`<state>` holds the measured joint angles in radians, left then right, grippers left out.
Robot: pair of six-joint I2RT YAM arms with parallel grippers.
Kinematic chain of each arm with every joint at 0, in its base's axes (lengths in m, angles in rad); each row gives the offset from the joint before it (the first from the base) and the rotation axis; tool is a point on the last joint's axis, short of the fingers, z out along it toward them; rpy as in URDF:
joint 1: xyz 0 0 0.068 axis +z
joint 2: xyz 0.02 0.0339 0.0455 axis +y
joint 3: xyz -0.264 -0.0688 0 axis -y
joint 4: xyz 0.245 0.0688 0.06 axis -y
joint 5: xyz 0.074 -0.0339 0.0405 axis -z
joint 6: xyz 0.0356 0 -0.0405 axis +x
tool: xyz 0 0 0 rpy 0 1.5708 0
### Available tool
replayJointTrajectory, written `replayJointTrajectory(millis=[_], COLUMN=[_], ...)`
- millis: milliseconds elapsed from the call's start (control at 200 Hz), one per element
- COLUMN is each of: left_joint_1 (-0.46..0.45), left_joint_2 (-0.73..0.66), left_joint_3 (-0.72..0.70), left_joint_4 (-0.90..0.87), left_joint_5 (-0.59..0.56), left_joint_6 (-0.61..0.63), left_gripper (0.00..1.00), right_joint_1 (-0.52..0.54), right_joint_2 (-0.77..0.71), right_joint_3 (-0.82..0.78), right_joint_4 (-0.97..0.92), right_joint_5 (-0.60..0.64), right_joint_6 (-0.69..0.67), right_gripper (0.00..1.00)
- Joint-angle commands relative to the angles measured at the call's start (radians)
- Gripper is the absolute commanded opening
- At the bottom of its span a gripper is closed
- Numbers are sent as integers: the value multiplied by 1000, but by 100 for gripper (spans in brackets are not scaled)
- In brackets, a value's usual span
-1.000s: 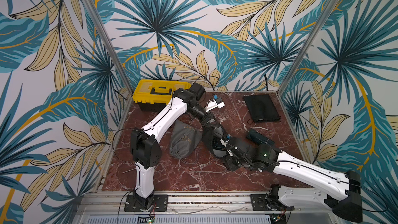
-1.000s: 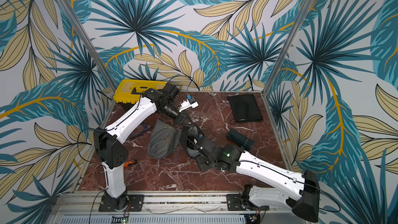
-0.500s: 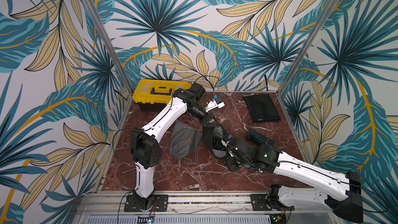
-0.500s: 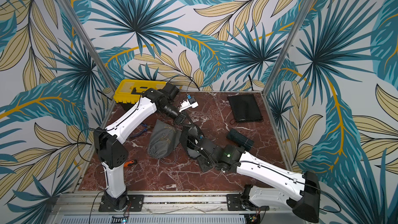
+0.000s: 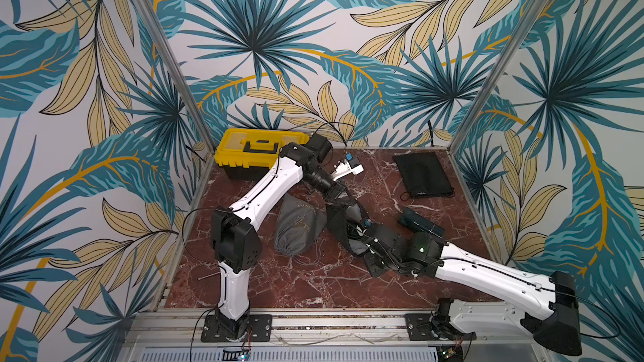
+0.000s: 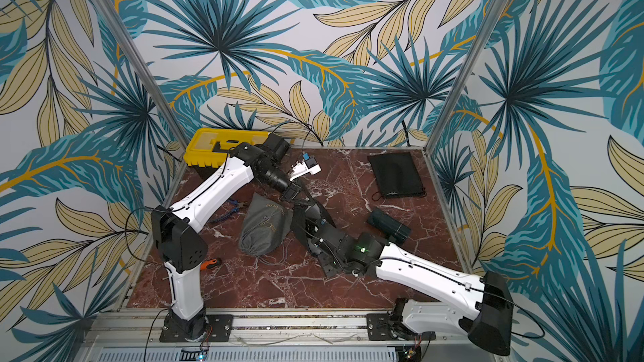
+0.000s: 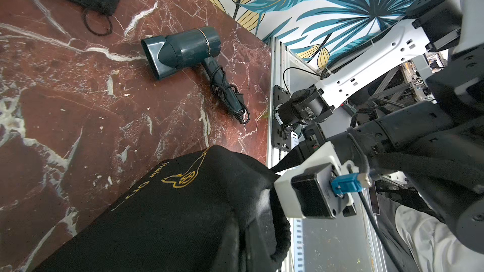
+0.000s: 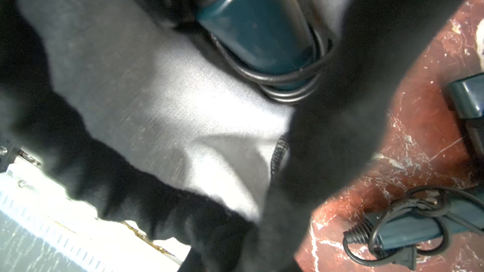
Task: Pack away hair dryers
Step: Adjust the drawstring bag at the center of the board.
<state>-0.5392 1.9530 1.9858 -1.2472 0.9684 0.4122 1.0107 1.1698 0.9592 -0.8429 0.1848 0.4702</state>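
Note:
A black drawstring bag (image 5: 339,219) with gold print (image 7: 170,205) hangs in mid-table. My left gripper (image 5: 343,200) is shut on its upper edge and holds it up. Inside the bag, against its grey lining, lies a dark teal hair dryer (image 8: 262,27) with its cord wound round the handle. My right gripper (image 5: 353,229) is at the bag's mouth, its jaws buried in black cloth. A second dark teal hair dryer (image 5: 420,224) (image 7: 188,48) lies on the marble to the right, cord round its handle (image 8: 419,226).
A filled grey drawstring bag (image 5: 299,228) lies just left of the black one. A flat black bag (image 5: 423,174) sits at the back right and a yellow toolbox (image 5: 251,148) at the back left. Blue pliers (image 6: 230,212) and an orange screwdriver (image 6: 211,262) lie under the left arm.
Both arms stay at the black bag with hardly any shift in the top views. The right gripper's jaws have been narrowing.

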Motion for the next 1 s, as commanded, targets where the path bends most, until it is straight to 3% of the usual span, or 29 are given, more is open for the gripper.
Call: replayJointTrajectory(millis=[0,45,115,285,426,591,771,996], left_joint_1=[4,4,4,4,5,6,8,37], left_joint_2=[-26,-29,-30,-33,-31,-35,-40,-63], left_joint_3=[50,50,48,47,47,47,39,-15], left_joint_4=[9,9,9,9,8,10,8,9], left_joint_5=[9,7,6,5,3,3,-21,-47], left_joint_6=[13,12,12,11,11,13,25,49], left_gripper=[0,0,0,0,0,0,0,0], right_joint_1=[5,5,5,5,5,6,5,6], right_joint_2=[-25,-31,-39,-63,-67,-64,-98,-177], right_joint_3=[-22,-25,-28,-53,-66,-73,-55,-28], right_joint_4=[-20,-22,-25,-5,26,20,-34,-108], right_joint_5=[25,28,33,67,83,109,124,251], right_joint_6=[-4,-1,3,1,-5,-2,14,62], right_gripper=[27,28,40,40,30,24,0,0])
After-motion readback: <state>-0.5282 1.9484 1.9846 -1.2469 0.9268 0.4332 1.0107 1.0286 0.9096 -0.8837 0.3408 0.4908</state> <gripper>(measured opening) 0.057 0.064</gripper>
